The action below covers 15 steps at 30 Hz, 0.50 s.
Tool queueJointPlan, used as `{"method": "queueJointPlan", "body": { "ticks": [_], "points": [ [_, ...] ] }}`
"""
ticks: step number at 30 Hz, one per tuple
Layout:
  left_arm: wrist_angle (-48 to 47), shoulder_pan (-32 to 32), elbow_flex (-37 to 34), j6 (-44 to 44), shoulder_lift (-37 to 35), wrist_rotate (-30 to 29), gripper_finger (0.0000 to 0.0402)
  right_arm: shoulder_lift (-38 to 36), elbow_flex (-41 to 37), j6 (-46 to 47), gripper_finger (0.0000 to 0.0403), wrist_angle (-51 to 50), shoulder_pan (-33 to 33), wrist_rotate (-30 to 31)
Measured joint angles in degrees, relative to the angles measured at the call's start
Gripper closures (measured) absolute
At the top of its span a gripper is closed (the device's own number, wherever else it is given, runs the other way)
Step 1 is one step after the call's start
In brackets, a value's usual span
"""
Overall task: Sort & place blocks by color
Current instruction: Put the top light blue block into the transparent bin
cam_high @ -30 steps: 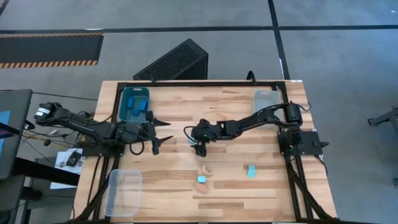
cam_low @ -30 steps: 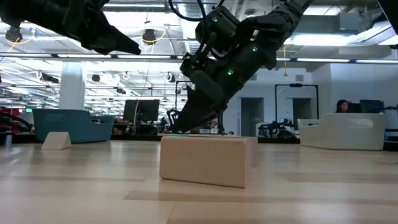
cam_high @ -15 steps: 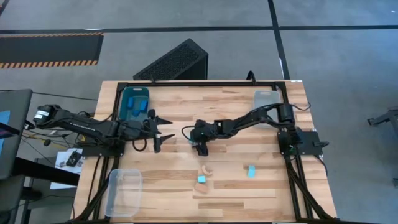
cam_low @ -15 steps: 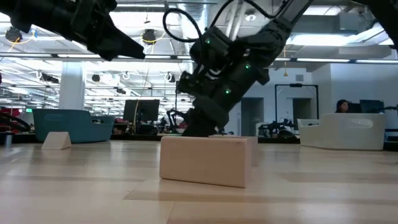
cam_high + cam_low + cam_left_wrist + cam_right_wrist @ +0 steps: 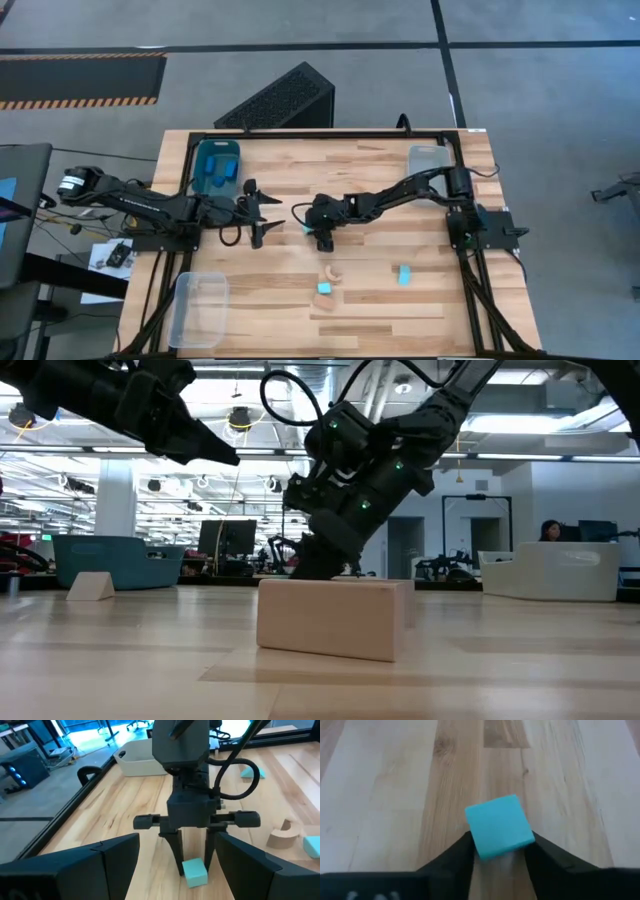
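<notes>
At the far left of the high view, a teal bin [image 5: 216,166] is seen at the upper left corner of the table [image 5: 370,305], with dark blue blocks [image 5: 222,180] lying inside it; a clear bin [image 5: 199,309] is seen at the lower left corner. Just right of the teal bin, the left gripper [image 5: 262,213] is held above the bare wood, its fingers spread wide with nothing between them.

At the centre of the frame, the right gripper [image 5: 322,238] is pointed down at the table. In the left wrist view this gripper [image 5: 194,866] is seen with its two fingers straddling a light cyan cube [image 5: 194,872] that rests on the wood. In the right wrist view the cube [image 5: 499,826] is seen between the fingertips [image 5: 454,856], which stand close on either side of it; whether the cube is actually pinched cannot be told.

Below the centre, a tan arch block [image 5: 329,273], a second cyan block [image 5: 325,288] and a tan rectangular block [image 5: 327,300] are gathered together. Further right, a third cyan block [image 5: 403,275] lies alone. At the upper right corner, another clear bin [image 5: 428,160] is seen.
</notes>
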Motion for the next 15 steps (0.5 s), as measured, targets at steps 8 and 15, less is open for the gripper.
{"method": "queueJointPlan", "body": {
  "ticks": [8, 15],
  "points": [
    [0.08, 0.52, 0.00, -6.66, -0.03, 2.17, 0.0152, 0.26, -0.20, 3.06, 0.0271, 6.50, 3.07, 13.36],
    [-0.61, 5.34, 0.00, -15.31, -0.03, 2.64, 0.0152, 0.15, -0.19, -1.69, 0.0244, 10.69, 7.69, 33.62]
  ]
}}
